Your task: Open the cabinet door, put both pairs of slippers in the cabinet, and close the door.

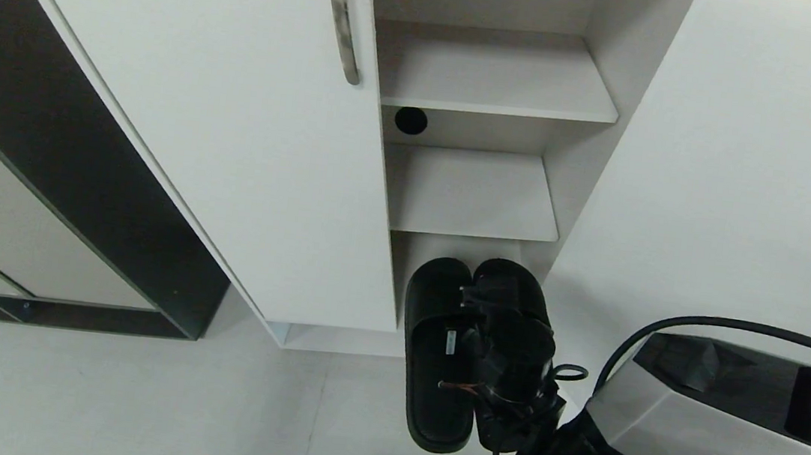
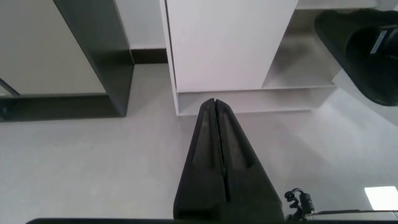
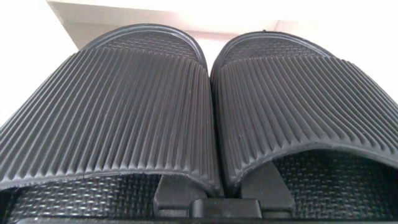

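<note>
A pair of black slippers (image 1: 438, 351) hangs side by side, toes pointing into the lowest compartment (image 1: 464, 247) of the white cabinet. My right gripper (image 1: 478, 307) is shut on the slippers where their ribbed straps (image 3: 211, 112) meet, with its fingers (image 3: 267, 186) tucked under them. The cabinet's right door (image 1: 742, 180) stands swung open. Its left door (image 1: 235, 127) is closed and has a metal handle (image 1: 343, 17). My left gripper (image 2: 215, 106) hovers over the floor in front of the cabinet base, shut with nothing in it. The slippers (image 2: 367, 50) also appear in the left wrist view.
Two bare white shelves (image 1: 496, 79) (image 1: 473, 193) sit above the lowest compartment, with a dark round hole (image 1: 411, 120) in the back wall. A dark panel (image 1: 67, 147) of neighbouring furniture stands to the left. Pale floor (image 1: 131, 402) lies in front.
</note>
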Tool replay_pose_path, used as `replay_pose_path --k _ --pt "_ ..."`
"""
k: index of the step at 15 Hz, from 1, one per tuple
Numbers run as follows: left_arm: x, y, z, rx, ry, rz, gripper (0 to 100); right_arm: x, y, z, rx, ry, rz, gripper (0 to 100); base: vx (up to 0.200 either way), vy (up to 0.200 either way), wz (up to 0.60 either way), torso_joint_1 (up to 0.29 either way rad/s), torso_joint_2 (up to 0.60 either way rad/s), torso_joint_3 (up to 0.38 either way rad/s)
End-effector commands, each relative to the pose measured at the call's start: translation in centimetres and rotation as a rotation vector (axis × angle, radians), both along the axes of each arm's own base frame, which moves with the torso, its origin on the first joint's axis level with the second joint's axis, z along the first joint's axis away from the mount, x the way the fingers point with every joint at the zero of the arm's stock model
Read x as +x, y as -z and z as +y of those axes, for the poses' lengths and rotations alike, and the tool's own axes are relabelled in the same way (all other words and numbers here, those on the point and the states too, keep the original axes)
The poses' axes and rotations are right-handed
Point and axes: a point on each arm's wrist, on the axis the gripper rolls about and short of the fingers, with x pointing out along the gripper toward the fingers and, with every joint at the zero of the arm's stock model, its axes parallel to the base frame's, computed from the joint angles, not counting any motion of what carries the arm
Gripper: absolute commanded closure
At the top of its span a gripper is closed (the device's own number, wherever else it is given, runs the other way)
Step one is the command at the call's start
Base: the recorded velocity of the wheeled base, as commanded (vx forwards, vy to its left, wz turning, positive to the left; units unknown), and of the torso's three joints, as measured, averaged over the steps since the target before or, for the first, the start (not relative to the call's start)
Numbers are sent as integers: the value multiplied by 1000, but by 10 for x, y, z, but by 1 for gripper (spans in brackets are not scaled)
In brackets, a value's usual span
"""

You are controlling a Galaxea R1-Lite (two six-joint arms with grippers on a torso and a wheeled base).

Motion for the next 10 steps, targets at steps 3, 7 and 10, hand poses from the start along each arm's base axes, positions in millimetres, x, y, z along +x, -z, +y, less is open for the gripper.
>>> replay_pose_path --k 3,7,10 --pt "0 0 0 -1 0 1 100 -9 -26 -7 23 -4 -30 100 0 0 0 -1 1 -194" --pt "0 0 0 -2 0 1 100 -24 -44 -9 19 -24 -51 100 0 0 0 1 5 -98" --pt "0 0 0 -1 0 1 100 -23 -54 -11 -2 -27 -81 100 0 0 0 0 0 0"
